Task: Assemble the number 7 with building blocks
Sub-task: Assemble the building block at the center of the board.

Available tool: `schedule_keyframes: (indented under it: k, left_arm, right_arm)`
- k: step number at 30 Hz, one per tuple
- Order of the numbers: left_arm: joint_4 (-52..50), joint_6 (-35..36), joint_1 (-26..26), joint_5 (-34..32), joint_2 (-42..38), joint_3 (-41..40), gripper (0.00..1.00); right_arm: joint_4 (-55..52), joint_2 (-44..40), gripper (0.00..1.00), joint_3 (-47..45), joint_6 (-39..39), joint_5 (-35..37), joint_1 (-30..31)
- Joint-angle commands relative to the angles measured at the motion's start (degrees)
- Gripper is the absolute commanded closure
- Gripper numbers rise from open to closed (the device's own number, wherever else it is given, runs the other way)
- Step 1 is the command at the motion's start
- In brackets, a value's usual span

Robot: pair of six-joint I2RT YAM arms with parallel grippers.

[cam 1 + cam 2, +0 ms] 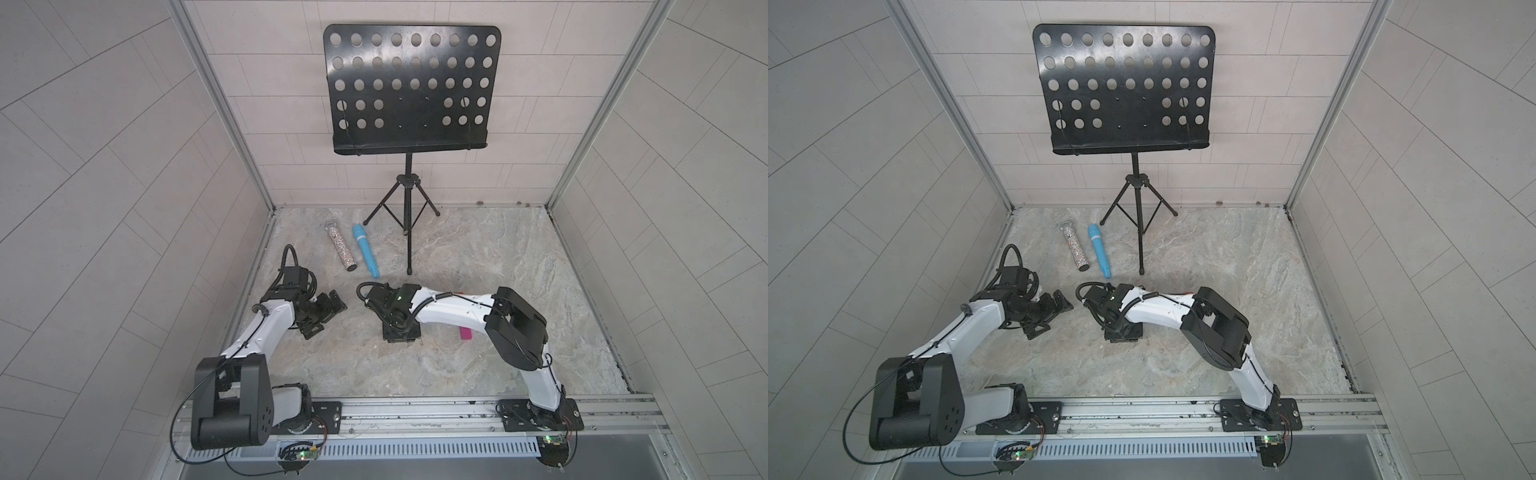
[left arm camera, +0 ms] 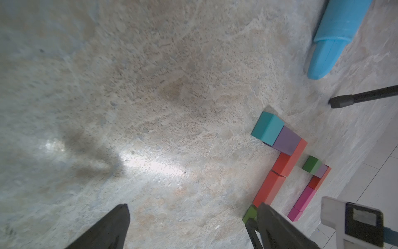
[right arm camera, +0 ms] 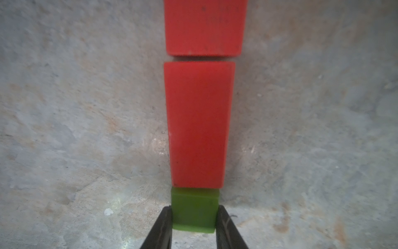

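Observation:
In the right wrist view my right gripper (image 3: 194, 208) is shut on a small green block (image 3: 193, 200). The block rests on the stone floor, end to end with a red block (image 3: 198, 125) and a second red block (image 3: 204, 25) in one line. The left wrist view shows that line topped by a purple block (image 2: 286, 140) and a teal block (image 2: 267, 127). Beside it lies a row of green (image 2: 311, 165), purple, red and magenta blocks (image 2: 304, 198). My left gripper (image 2: 193, 207) stands open over bare floor. In a top view the right arm hides most blocks; one magenta block (image 1: 465, 333) shows.
A blue microphone (image 1: 365, 249) and a glittery silver tube (image 1: 340, 247) lie on the floor behind the grippers. A black music stand (image 1: 409, 87) rises at the back, one tripod foot (image 1: 410, 271) close to the blocks. Walls enclose three sides.

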Motion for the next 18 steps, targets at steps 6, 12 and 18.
schedule_keyframes:
  k: [6, 12, 18]
  left_arm:
    - [0.18, -0.01, -0.29, -0.54, 0.01, -0.54, 0.0]
    - [0.23, -0.02, -0.26, -0.57, 0.06, -0.58, 0.0]
    - [0.2, -0.01, -0.28, -0.56, -0.07, -0.53, 0.0]
  right_arm:
    - [-0.66, 2.48, 0.65, -0.23, 0.38, 3.73, -1.02]
    - [-0.81, 2.55, 0.65, -0.1, 0.25, 3.94, -1.1]
    - [-0.93, 2.57, 0.65, -0.16, 0.3, 3.87, -1.17]
